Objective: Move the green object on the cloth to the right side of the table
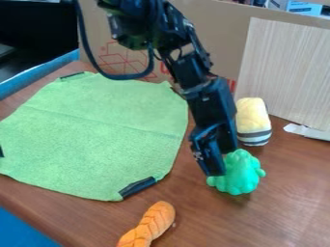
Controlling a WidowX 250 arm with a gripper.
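Green object at the tip of the claw, on its right-hand side in view; contact unclear. Sits on the table, right of the cloth. The claw is open; whether it grips it, cannot tell. Object bright, knobbly, round-lobed. Placement looks nearly done; lifting clear probably next.

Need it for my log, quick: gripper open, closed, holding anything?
Gripper: right at the bumpy green toy; open; whether holding it cannot be told.

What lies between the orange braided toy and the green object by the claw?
The camera view shows only bare brown tabletop between the orange braided toy and the green object.
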